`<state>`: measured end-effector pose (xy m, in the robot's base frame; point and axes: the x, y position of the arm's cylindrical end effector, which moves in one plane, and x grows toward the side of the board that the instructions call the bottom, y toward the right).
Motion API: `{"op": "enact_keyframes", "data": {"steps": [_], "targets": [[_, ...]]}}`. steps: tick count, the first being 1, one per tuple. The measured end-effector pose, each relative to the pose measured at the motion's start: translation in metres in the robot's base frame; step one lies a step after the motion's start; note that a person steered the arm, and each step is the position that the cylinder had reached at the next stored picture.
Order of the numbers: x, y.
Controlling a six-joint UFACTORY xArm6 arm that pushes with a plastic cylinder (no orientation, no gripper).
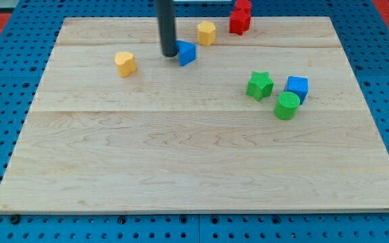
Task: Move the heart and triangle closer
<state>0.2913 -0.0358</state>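
A yellow heart block (125,63) lies on the wooden board (194,162) at the upper left. A blue triangle block (186,52) lies to its right, near the top middle. My tip (169,54) stands between them, touching or almost touching the triangle's left side, with a clear gap from the heart to its left. The dark rod rises straight up out of the view's top.
A yellow hexagon block (206,32) lies just up and right of the triangle. Two red blocks (240,17) sit at the top edge. A green star (260,85), a blue cube (297,88) and a green cylinder (288,106) cluster at the right.
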Motion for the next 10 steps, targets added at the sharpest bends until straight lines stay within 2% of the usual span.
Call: {"op": "enact_keyframes", "data": {"steps": [2,4,5,6,7,8,9,10], "targets": [[0.0,0.023],[-0.018,-0.14],[0.066,-0.104],[0.068,-0.023],[0.096,-0.001],[0.062,0.108],[0.015,0.111],[0.006,0.065]]}}
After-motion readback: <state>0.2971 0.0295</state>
